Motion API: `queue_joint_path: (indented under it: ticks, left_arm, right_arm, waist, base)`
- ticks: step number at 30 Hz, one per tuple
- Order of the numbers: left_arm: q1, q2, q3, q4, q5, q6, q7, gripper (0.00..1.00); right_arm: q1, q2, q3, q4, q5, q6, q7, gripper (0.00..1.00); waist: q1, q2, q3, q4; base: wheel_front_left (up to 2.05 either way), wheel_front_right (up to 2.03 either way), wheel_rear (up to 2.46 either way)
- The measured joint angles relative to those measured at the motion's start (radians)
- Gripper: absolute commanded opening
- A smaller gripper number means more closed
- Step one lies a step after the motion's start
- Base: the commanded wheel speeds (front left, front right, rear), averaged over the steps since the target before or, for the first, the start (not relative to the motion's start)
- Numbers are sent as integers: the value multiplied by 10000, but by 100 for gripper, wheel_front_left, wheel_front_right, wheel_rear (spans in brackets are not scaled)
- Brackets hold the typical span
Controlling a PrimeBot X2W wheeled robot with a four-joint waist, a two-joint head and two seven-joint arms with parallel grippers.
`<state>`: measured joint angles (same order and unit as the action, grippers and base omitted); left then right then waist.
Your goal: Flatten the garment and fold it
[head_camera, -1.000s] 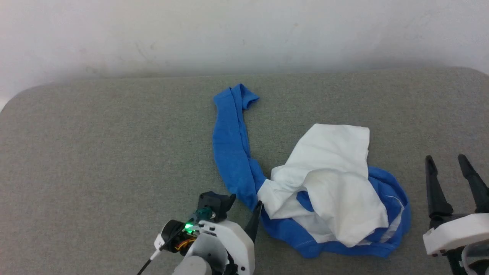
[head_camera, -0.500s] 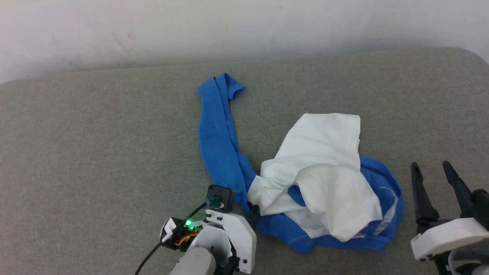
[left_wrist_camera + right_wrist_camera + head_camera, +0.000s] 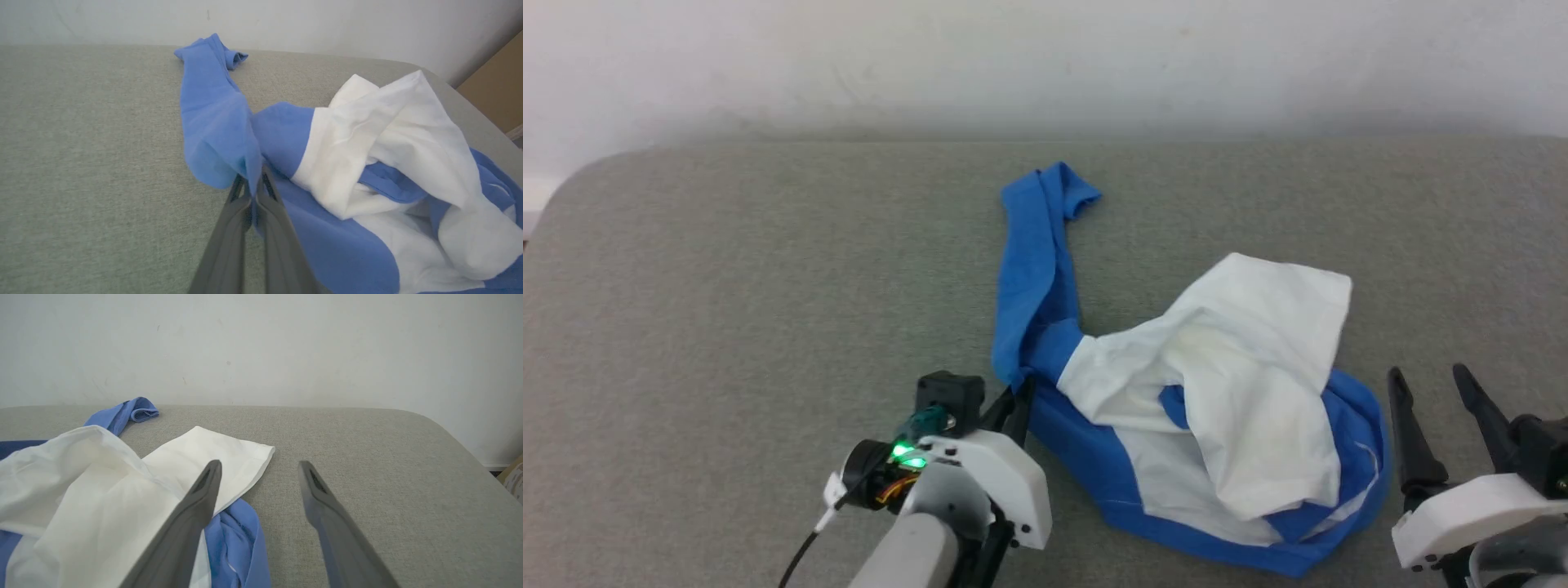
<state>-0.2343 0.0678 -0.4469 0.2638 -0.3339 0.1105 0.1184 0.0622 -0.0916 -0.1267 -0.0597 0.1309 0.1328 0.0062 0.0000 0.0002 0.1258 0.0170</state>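
The garment (image 3: 1241, 384), white with royal-blue sleeves, lies crumpled on the grey padded table (image 3: 727, 310). One blue sleeve (image 3: 1037, 253) stretches toward the far wall. My left gripper (image 3: 1017, 400) is shut on the blue fabric where that sleeve meets the body; in the left wrist view its fingers (image 3: 282, 228) pinch a blue fold of the garment (image 3: 220, 134). My right gripper (image 3: 1429, 384) stands open just right of the garment's blue edge, nothing between its fingers. In the right wrist view the right gripper (image 3: 259, 467) points past the white cloth of the garment (image 3: 90, 490).
A white wall (image 3: 1045, 65) runs along the table's far edge. The table's rounded corners show at the far left (image 3: 580, 175) and, in the right wrist view, at the far right (image 3: 433, 424). A brown box (image 3: 496, 85) stands beyond the table.
My left gripper has gone from open to shut on the blue fabric by the sleeve, and the cloth there has bunched up. The head camera has shifted. The right gripper stays open.
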Motion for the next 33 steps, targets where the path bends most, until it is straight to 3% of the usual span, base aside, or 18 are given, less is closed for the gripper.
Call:
queue_joint_path:
  ticks: [7, 14, 15, 16, 17, 18, 21, 25, 27, 33]
  left_arm:
    - [939, 240, 750, -1141, -639, 186, -573, 0]
    - [2079, 362, 1534, -966, -1505, 556, -646, 0]
    - [2195, 382, 1603, -736, -1551, 637, -581, 6]
    - [2296, 382, 1651, -495, -1636, 706, -502, 36]
    - [2355, 410, 1622, -215, -1643, 755, -395, 96]
    - [2375, 428, 1605, 13, -1632, 757, -378, 100]
    - [2303, 422, 1519, 357, -1557, 757, -527, 100]
    - [1867, 359, 1494, 230, -1379, 646, -1526, 100]
    - [1565, 470, 1342, 23, -1026, 355, -2222, 100]
    - [1020, 899, 955, -529, 270, 44, -3653, 100]
  right_arm:
    - [257, 8, 19, 309, 4, 0, 203, 100]
    - [319, 59, -23, 725, -4, 0, 623, 100]
    - [338, 79, -23, 809, -19, 0, 708, 100]
    - [350, 111, -38, 905, -31, 0, 805, 100]
    - [359, 136, -33, 999, -56, 0, 897, 100]
    - [360, 161, -35, 1070, -82, 0, 966, 100]
    - [361, 190, -27, 1158, -92, 0, 1112, 100]
    - [277, 13, -109, 1127, -176, 0, 1323, 100]
    - [92, -209, -169, 1108, -232, 0, 1528, 100]
    - [-842, -930, -42, 1544, -146, 0, 3139, 100]
  waist:
    - [-1, 0, -315, 776]
    - [-1, -1, -591, 1479]
    - [-2, -1, -629, 1548]
    - [-1, -1, -663, 1604]
    - [-1, -1, -693, 1652]
    - [-1, -1, -717, 1688]
    - [-2, -1, -756, 1761]
    - [-1, -1, -783, 1857]
    - [-1, -1, -803, 1914]
    - [-1, -1, -722, 2106]
  base:
    - [0, 0, 0]
    - [0, 0, 0]
    - [0, 0, 0]
    - [0, 0, 0]
    - [0, 0, 0]
    - [0, 0, 0]
    - [0, 0, 0]
    - [0, 0, 0]
    - [0, 0, 0]
    - [0, 0, 0]
